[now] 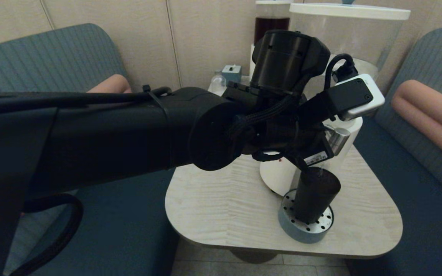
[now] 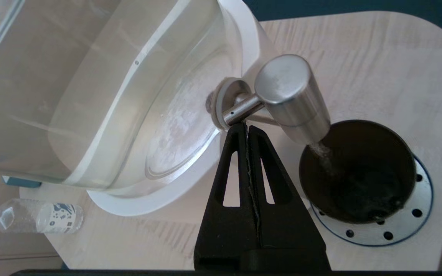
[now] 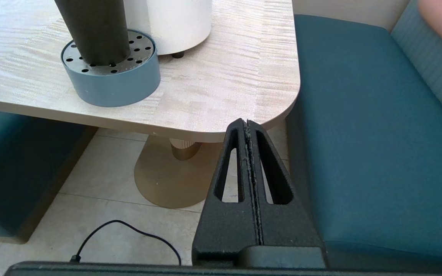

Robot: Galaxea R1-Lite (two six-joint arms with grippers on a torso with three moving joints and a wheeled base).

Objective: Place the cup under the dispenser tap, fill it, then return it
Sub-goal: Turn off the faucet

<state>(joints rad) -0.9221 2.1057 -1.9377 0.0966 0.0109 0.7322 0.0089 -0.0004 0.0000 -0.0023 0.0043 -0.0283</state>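
Cup first: the small near-black translucent plastic tumbler stands upright on the round perforated metal drip tray with a blue-grey wall, directly under the dispenser tap, a chunky brushed-metal cylinder jutting from the wide white base of the big clear-tank water dispenser. A thin stream of water runs from the tap's mouth into the cup, so placing looks done and filling is under way; how full the cup is cannot be told. Closing the tap and carrying the cup back remain.

The left gripper has its two black fingers pressed flat together, holding nothing, their tips touching the thin metal stem behind the tap head, apparently working the valve. The left arm reaches across in front of the dispenser in the head view and hides much of the tap from there.

The right gripper is clenched on nothing as well, parked off the table edge on the far side of the tap from the left arm, over the floor and a teal bench seat.

Behind the tap's dispenser stand a slimmer dispenser of dark liquid and a small clear bottle with a white label. Neither is near the cup. The tap overhanging the rim is the thing to clear when lifting out.
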